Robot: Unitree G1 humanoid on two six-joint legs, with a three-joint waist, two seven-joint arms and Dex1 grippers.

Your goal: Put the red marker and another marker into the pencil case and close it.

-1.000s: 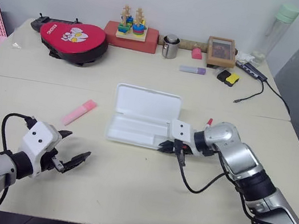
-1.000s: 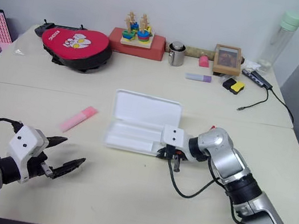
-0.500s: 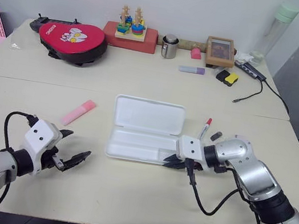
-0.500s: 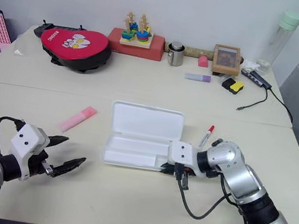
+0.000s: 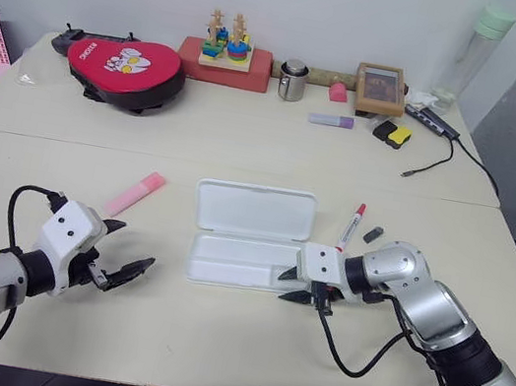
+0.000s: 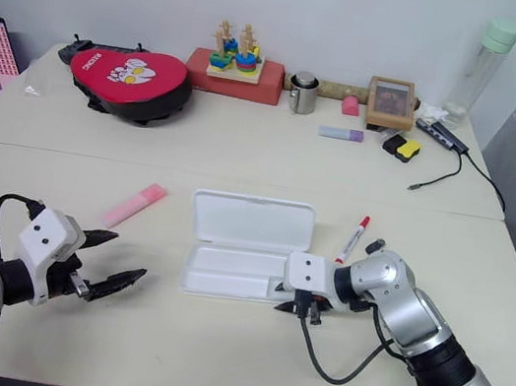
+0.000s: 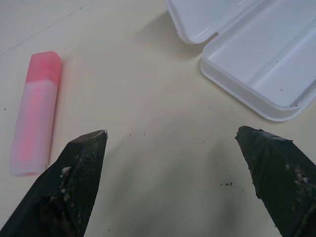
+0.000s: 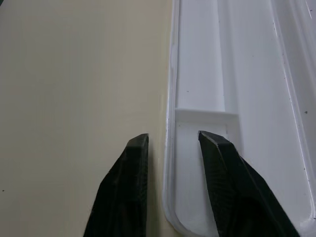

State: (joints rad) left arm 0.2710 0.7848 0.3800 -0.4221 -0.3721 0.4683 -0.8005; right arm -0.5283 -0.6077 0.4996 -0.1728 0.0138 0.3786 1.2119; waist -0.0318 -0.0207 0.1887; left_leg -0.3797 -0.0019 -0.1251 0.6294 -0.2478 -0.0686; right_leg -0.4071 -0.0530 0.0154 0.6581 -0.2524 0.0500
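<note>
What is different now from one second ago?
The right gripper pulled the open pencil case nearer to the robot, then opened its jaws and let go; its fingers now straddle the case's rim. The left gripper, pink highlighter and red marker stayed put.

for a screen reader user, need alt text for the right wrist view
The right claw, open, straddles the near rim of the open, empty white pencil case, one finger over the beige table, the other over the tray.
</note>
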